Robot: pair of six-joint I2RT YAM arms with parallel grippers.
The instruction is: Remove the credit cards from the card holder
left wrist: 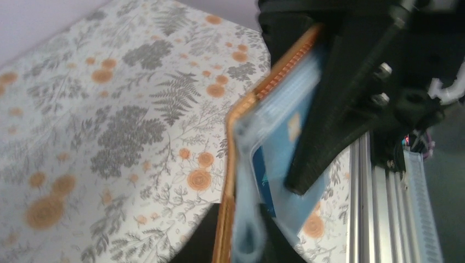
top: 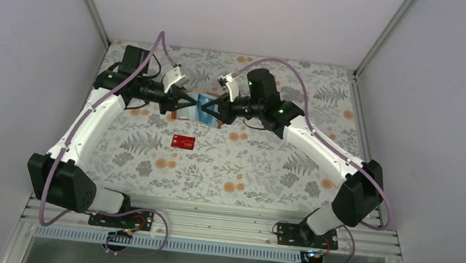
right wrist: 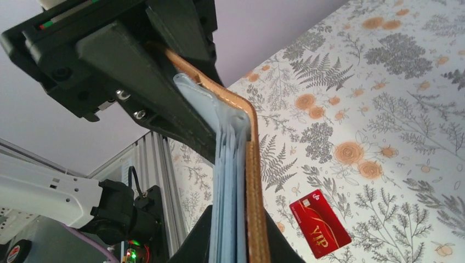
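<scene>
Grip on holder (top: 202, 103) above tabletop (top: 265, 167): left end effector (top: 190, 105) and right end effector (top: 210, 111) pinching it from opposite ends; blue card (left wrist: 274, 159) in a pale pocket; red card (top: 183, 142) flat on tabletop, nearer arm bases.

Gold "VIP" lettering on flat red plastic card (right wrist: 319, 223) lying on floral counter (right wrist: 384, 98). Markings on blue card (left wrist: 270, 164) in brown leather card holder (right wrist: 253, 181) blurred, unreadable.
</scene>
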